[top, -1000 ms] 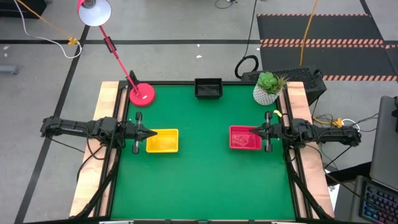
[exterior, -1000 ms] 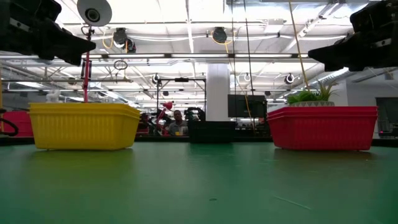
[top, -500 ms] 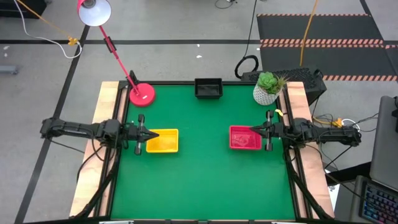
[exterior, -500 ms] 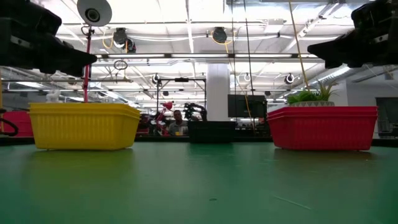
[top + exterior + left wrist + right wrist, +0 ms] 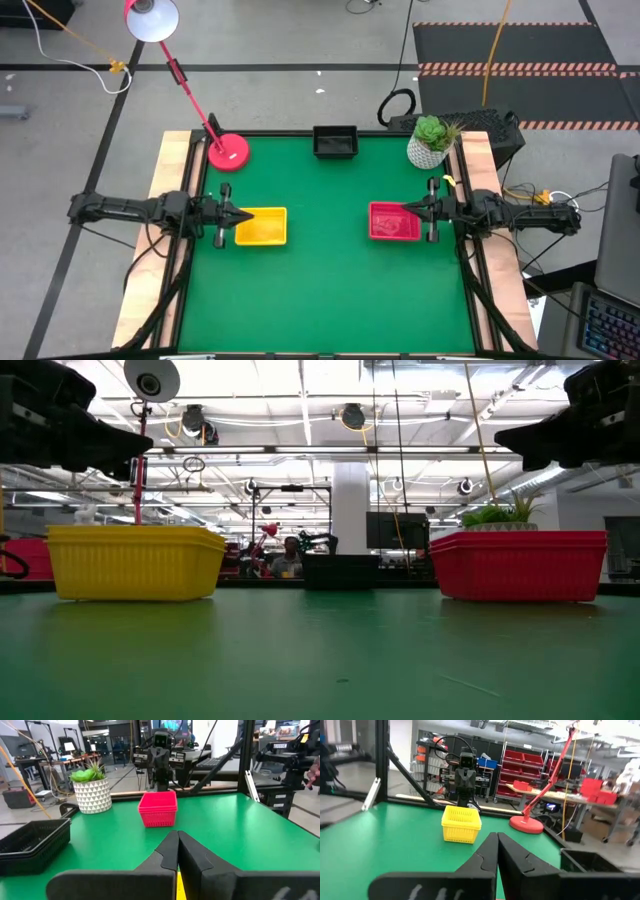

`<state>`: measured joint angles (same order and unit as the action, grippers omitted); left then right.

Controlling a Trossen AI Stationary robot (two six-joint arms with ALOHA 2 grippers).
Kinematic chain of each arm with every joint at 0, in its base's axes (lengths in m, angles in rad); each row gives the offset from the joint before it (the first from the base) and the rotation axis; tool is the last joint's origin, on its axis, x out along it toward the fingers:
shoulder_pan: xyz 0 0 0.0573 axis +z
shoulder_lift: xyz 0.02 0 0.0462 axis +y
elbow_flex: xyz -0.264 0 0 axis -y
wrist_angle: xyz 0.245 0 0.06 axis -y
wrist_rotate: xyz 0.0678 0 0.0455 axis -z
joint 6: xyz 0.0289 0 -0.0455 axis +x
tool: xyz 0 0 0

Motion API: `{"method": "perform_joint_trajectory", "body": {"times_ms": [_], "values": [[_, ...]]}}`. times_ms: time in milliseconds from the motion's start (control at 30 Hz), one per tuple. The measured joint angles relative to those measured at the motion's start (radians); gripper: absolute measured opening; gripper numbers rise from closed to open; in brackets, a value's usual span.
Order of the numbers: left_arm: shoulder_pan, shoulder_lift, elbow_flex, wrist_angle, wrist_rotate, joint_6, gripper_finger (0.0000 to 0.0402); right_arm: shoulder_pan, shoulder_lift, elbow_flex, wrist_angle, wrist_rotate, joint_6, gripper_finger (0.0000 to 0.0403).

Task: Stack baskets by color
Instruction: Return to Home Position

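Note:
A yellow basket [image 5: 261, 226] rests on its base at the green table's left. A red basket [image 5: 394, 221] stands at the right, and a black basket [image 5: 335, 142] sits at the far edge's middle. My left gripper [image 5: 245, 216] is shut and points level, hovering above the yellow basket's left rim [image 5: 60, 532]. My right gripper [image 5: 405, 210] is shut too, hovering above the red basket's right part [image 5: 560, 540]. Each wrist view looks across the table: the left one shows the red basket [image 5: 158, 809], the right one the yellow basket [image 5: 461, 824]. Neither gripper touches anything.
A white plant pot [image 5: 430, 145] stands at the far right corner. A red desk lamp's base [image 5: 228, 152] sits at the far left corner, its arm reaching off beyond the table. Bare green mat [image 5: 330, 290] spreads between the baskets and toward the near edge.
My right gripper's fingertips have tipped up a little above the red basket. The baskets have stayed where they were.

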<state>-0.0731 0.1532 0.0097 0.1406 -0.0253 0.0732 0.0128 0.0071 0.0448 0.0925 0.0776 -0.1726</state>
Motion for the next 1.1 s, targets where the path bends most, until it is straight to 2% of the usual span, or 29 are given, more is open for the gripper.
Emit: {"method": "perform_joint_trajectory", "body": {"times_ms": [200,400,533,900,1100], "values": [[0.000,-0.067,0.000,-0.054,0.002,0.020,0.0007,0.002,0.000,0.000,-0.007,-0.004,0.070,0.0000],[0.000,-0.143,0.001,-0.123,0.003,0.050,0.0004,0.002,0.000,0.000,-0.095,-0.008,0.182,0.0000],[0.001,-0.151,0.002,-0.124,-0.002,0.055,0.0010,0.002,0.000,0.000,-0.116,-0.016,0.196,0.0000],[0.001,-0.151,0.002,-0.129,-0.004,0.067,0.0005,0.002,0.000,0.000,0.017,0.000,0.206,0.0000],[0.001,-0.151,0.002,-0.131,-0.002,0.059,0.0008,0.002,0.000,0.000,0.024,-0.001,0.206,0.0000]]}}
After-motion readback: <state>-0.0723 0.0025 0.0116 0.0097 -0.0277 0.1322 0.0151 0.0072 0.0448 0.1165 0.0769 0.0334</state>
